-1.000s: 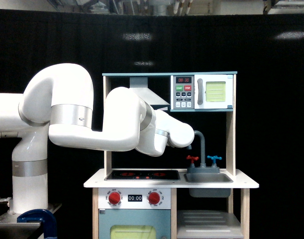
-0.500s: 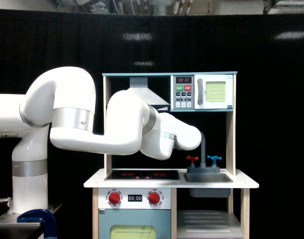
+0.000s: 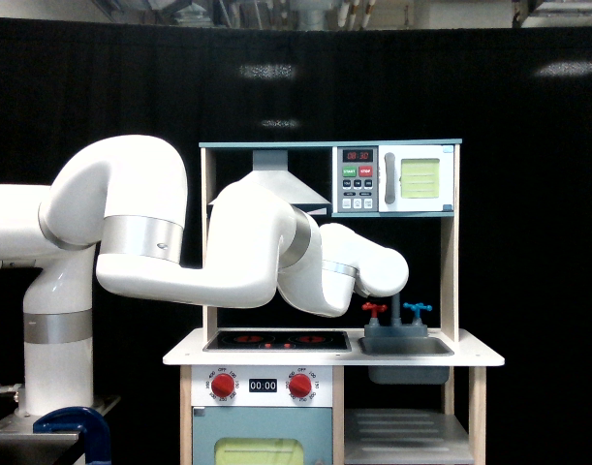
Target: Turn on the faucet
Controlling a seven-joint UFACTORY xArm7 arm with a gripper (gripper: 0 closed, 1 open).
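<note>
The faucet (image 3: 396,315) stands at the back edge of the sink (image 3: 407,346), its red handle (image 3: 374,310) and blue handle (image 3: 418,310) showing. The arm's (image 3: 276,257) white end covers the spout top (fingers hidden, state unclear), with open counter (image 3: 475,356) toward the exterior view's right.

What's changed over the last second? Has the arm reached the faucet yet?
The arm has pushed toward the exterior view's right, and its wrist now covers the top of the faucet, which showed only in part a second ago. The fingers are hidden behind the wrist, so I can't tell whether it has contact. The red handle, blue handle and sink look unchanged.
</note>
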